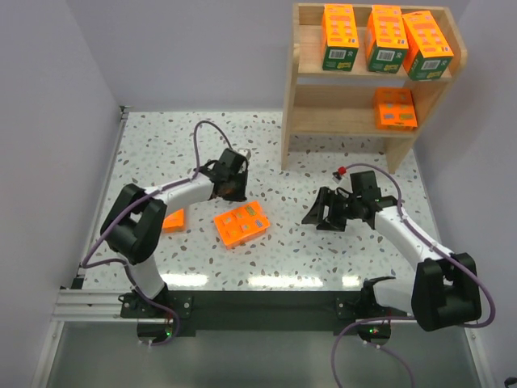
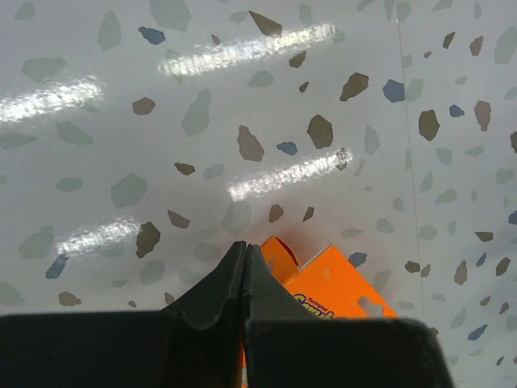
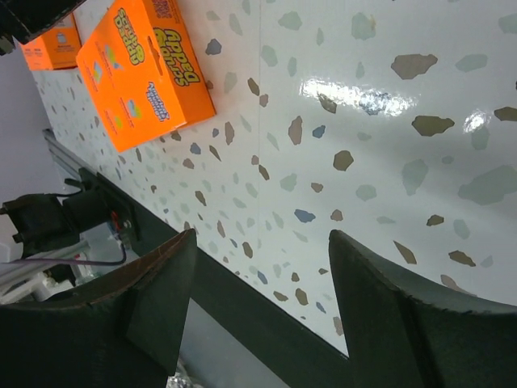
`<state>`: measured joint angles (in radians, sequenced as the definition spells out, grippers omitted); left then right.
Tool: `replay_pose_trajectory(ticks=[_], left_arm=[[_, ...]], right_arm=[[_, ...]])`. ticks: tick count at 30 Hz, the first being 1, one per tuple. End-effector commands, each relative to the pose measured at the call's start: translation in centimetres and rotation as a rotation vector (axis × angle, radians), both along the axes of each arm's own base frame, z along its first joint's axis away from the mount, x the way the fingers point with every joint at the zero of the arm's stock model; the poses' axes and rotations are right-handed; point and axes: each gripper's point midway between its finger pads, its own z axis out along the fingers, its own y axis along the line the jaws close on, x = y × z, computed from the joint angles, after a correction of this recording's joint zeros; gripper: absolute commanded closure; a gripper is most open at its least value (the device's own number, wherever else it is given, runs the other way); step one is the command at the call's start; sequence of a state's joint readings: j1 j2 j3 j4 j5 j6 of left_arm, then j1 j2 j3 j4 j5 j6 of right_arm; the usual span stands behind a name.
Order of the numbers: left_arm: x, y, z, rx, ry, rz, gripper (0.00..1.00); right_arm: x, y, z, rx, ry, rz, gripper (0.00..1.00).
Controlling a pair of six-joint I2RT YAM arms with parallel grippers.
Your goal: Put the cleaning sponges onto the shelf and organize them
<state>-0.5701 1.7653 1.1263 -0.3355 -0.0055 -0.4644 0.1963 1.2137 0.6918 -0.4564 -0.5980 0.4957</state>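
Two cleaning sponges (image 1: 241, 224) on the table (image 1: 161, 145) — left fingers (image 2: 230, 283) clenched shut, right fingers (image 3: 161, 299) apart

Our left end effector (image 2: 245, 252) sits pinched shut over the speckled bench (image 2: 202, 121).
We see its two dark fingers meeting in a point, with no gap at the tips. Just past them, to the right, an orange sponge pack (image 2: 335, 284) lies on the bench, its near part hidden behind the fingers. We cannot tell whether they touch it. Bright glare streaks cross the glossy surface.
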Motion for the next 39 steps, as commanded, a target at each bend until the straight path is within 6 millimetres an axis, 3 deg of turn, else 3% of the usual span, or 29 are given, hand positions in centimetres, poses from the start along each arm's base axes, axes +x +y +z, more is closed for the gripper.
replay_pose_trajectory(ticks=[1, 6, 9, 13, 16, 18, 19, 21, 22, 23, 24, 25, 26, 28, 32, 39], left_arm=[[-1.2, -2.9, 0.6, -0.096, -0.012, -0.086, 1.00], [-5.3, -5.5, -0.4, -0.134, 0.034, -0.200, 1.00], [-7.2, -5.9, -0.9, -0.152, 0.058, -0.215, 1.00], [-7.4, -5.6, 0.6, -0.168, 0.023, -0.186, 1.00], [-6.6, -4.7, 2.1, -0.143, -0.018, -0.138, 1.00], [-6.1, -3.8, 4.9, -0.143, -0.075, -0.089, 1.00], [-5.9, -3.8, 5.9, -0.155, -0.098, -0.086, 1.00], [-5.4, -2.2, 7.1, -0.124, -0.139, -0.011, 1.00], [-5.4, -1.7, 7.6, -0.124, -0.151, 0.010, 1.00], [-5.5, -0.8, 8.7, -0.133, -0.171, 0.046, 1.00], [-5.9, -0.1, 8.4, -0.127, -0.166, 0.062, 1.00], [-6.1, 0.5, 8.5, -0.126, -0.168, 0.079, 1.00], [-6.3, 1.2, 9.3, -0.143, -0.179, 0.107, 1.00], [-7.1, 2.3, 8.8, -0.136, -0.174, 0.137, 1.00], [-8.6, 4.1, 10.1, -0.197, -0.196, 0.208, 1.00], [-10.8, 6.3, 10.7, -0.229, -0.198, 0.273, 1.00]], right_arm=[[0.5, 1.0, -0.1, 0.022, -0.034, 0.080, 0.30], [1.2, 3.0, -0.2, 0.045, -0.062, 0.146, 0.30], [1.5, 4.6, -0.3, 0.064, -0.070, 0.183, 0.30], [0.9, 6.5, -1.4, 0.078, -0.035, 0.200, 0.30], [-0.7, 7.8, -2.1, 0.101, -0.005, 0.202, 0.30], [-1.6, 8.9, -1.3, 0.155, -0.037, 0.178, 0.30], [-2.8, 8.9, -2.1, 0.154, 0.017, 0.169, 0.30], [-3.7, 9.9, -1.0, 0.198, -0.028, 0.159, 0.29], [-4.9, 9.8, -1.6, 0.211, 0.027, 0.123, 0.29], [-4.9, 9.9, -1.5, 0.217, 0.012, 0.094, 0.29], [-5.9, 10.5, -0.8, 0.240, -0.003, 0.108, 0.29], [-6.8, 10.4, -1.4, 0.244, 0.040, 0.078, 0.29], [-6.9, 10.7, -1.0, 0.260, 0.027, 0.067, 0.28], [-7.3, 10.9, -1.0, 0.277, 0.035, 0.022, 0.28], [-6.4, 12.0, -0.2, 0.358, 0.017, -0.029, 0.29], [-6.2, 14.7, -0.9, 0.460, 0.073, -0.084, 0.37]])
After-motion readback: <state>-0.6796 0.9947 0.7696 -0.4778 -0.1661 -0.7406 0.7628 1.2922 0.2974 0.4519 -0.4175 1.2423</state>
